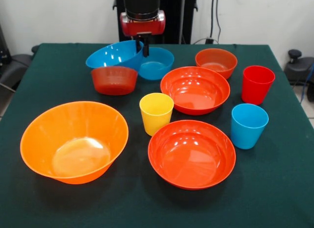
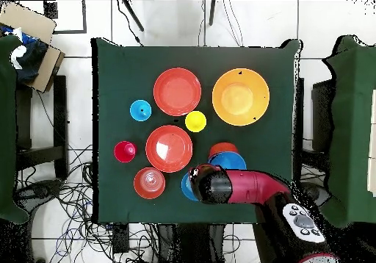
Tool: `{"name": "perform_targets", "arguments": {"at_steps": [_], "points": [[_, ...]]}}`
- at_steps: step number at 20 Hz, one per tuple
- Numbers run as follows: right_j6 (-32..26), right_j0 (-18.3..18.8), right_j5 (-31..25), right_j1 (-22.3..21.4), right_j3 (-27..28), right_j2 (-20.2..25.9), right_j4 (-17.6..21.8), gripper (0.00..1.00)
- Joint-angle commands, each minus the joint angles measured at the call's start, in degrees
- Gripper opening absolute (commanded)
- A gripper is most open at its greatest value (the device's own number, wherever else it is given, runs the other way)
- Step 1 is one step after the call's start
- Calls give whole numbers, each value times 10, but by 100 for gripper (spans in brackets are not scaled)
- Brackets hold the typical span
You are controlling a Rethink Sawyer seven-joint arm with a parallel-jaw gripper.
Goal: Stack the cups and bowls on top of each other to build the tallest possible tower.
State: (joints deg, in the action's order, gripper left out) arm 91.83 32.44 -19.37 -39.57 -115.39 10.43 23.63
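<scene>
My gripper [image 1: 144, 50] is at the far side of the table, shut on the right rim of the large blue bowl [image 1: 114, 54]. The bowl hangs tilted over a small red-orange bowl [image 1: 114, 80]. The small blue bowl [image 1: 158, 64] sits just right of the gripper. Two wide red-orange bowls [image 1: 195, 89] [image 1: 191, 153] lie mid-table, and the huge orange bowl [image 1: 73, 142] is at the near left. Another small red-orange bowl [image 1: 216, 62] is at the far right. The yellow cup [image 1: 156, 113], light blue cup [image 1: 248, 125] and red cup [image 1: 257, 84] stand upright, apart. No tower stands.
The dark green table [image 1: 274, 189] has bare cloth along its near edge. In the overhead view my arm [image 2: 250, 186] covers part of the small blue bowl [image 2: 186, 187]. Chairs stand at both sides, and cables lie on the floor.
</scene>
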Motion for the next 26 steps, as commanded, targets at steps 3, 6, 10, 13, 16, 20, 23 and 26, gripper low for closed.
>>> {"name": "perform_targets", "arguments": {"at_steps": [3, 6, 10, 13, 16, 20, 23, 26], "points": [[65, -11, 24, 22, 38, 15, -5, 0], [64, -10, 20, 17, 36, 18, -8, 0], [61, -6, 22, 22, 35, 23, -8, 0], [61, -3, 22, 21, 33, 26, -11, 0], [60, -3, 14, 6, 28, 28, -14, 0], [52, -9, -41, -46, 15, 33, -34, 0], [45, -6, -70, -58, 13, 40, -50, 0], [42, 3, -61, -50, 9, 47, -56, 0]]}}
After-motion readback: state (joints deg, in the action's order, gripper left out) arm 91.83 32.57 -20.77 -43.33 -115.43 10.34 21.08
